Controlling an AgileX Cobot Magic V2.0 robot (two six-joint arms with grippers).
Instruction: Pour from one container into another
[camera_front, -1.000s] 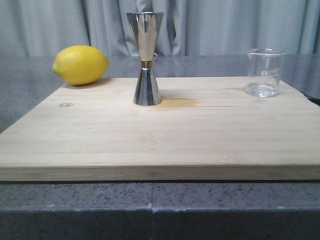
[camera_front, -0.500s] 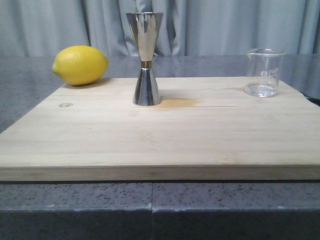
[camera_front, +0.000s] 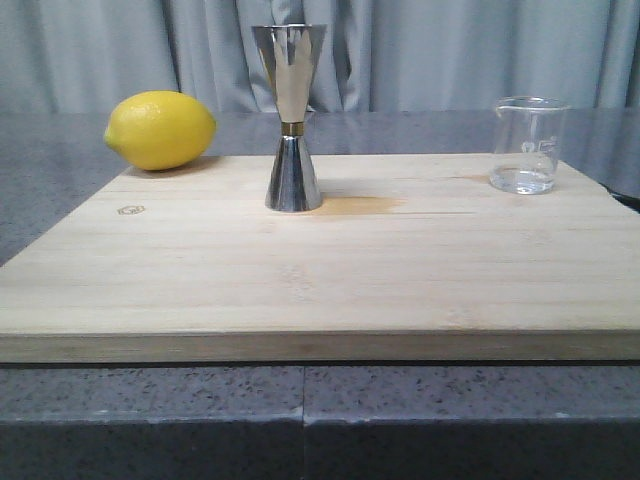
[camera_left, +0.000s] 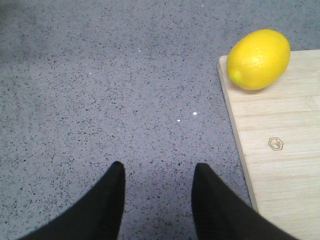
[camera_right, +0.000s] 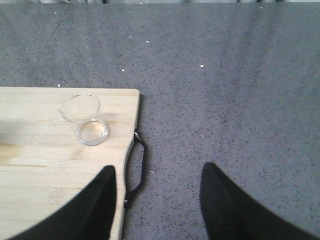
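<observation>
- Small clear glass beaker (camera_front: 527, 146) stands upright at the pale wooden board's (camera_front: 320, 270) far right corner.
- Shiny steel hourglass jigger (camera_front: 290, 118) stands upright mid-board.
- Left gripper (camera_left: 157, 172) and right gripper (camera_right: 159, 177) gape, empty, over the grey speckled tabletop (camera_left: 100, 90).

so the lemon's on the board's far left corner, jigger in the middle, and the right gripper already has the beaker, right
Not quite. The right gripper is open and empty over the countertop, apart from the glass beaker, as the right wrist view shows. The lemon and steel jigger are as you say.
</observation>
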